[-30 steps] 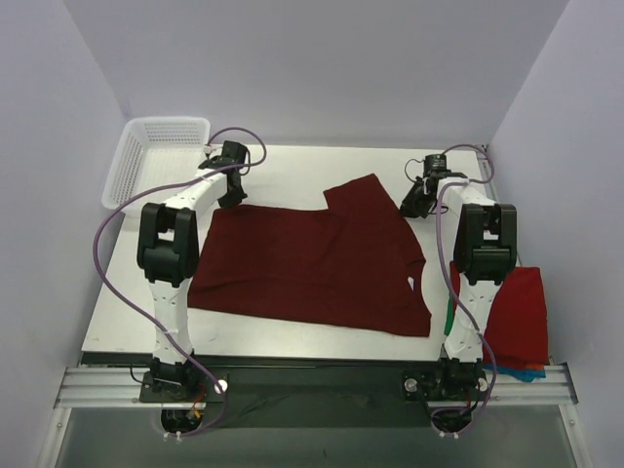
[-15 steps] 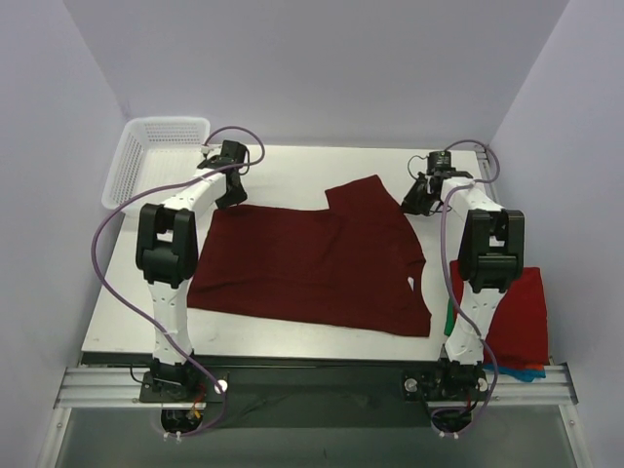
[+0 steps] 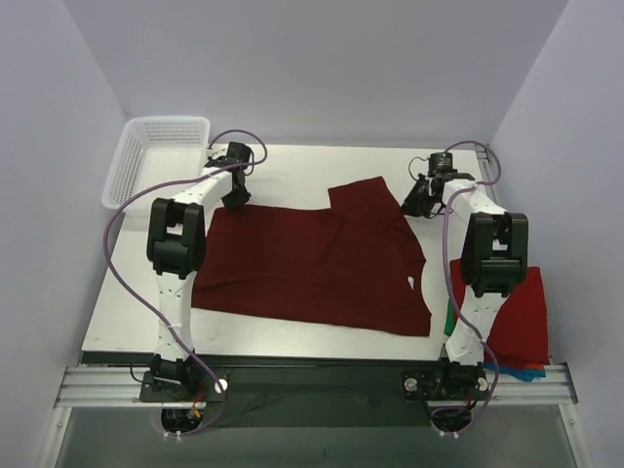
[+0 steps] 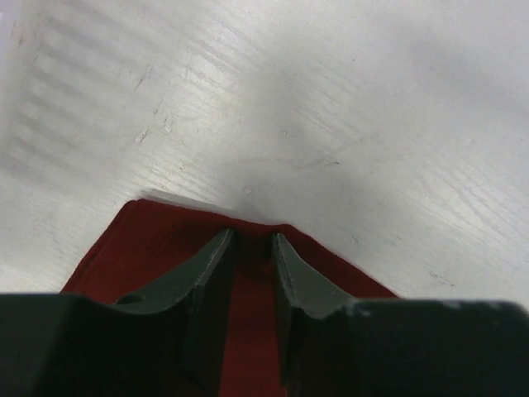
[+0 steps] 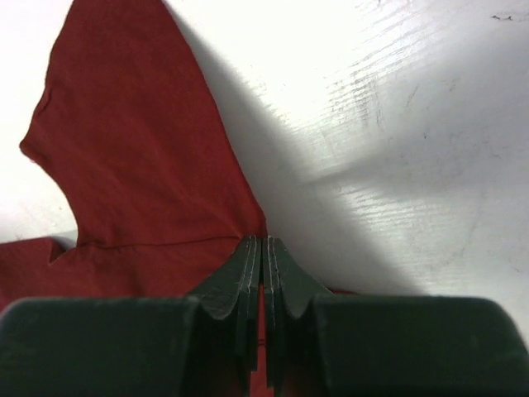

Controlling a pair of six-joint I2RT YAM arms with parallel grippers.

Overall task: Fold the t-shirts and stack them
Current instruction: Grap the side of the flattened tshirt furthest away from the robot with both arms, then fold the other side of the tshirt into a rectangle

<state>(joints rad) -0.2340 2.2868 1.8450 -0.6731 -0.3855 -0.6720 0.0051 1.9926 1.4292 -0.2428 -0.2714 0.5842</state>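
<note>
A dark maroon t-shirt [image 3: 312, 263] lies spread flat on the white table [image 3: 292, 166]. One sleeve points to the far side. My left gripper [image 3: 235, 198] is at its far left corner. In the left wrist view the jaws [image 4: 252, 237] are close together, with a ridge of the maroon cloth [image 4: 140, 240] between them, not yet gripped. My right gripper [image 3: 413, 207] is at the shirt's far right edge beside the sleeve. In the right wrist view it [image 5: 262, 240] is shut tight on the cloth edge [image 5: 132, 149]. A brighter red shirt [image 3: 517, 312] lies folded at the table's right edge, with a sliver of green cloth [image 3: 448, 320] beside it.
A white mesh basket [image 3: 161, 120] stands at the far left corner, just left of my left gripper. Purple walls close in the table on three sides. A bit of blue cloth [image 3: 526, 373] shows under the red shirt near the front rail.
Both arms have shifted a little to the right, and the maroon shirt has slid slightly right with them. Both grippers stay at the same corners.
</note>
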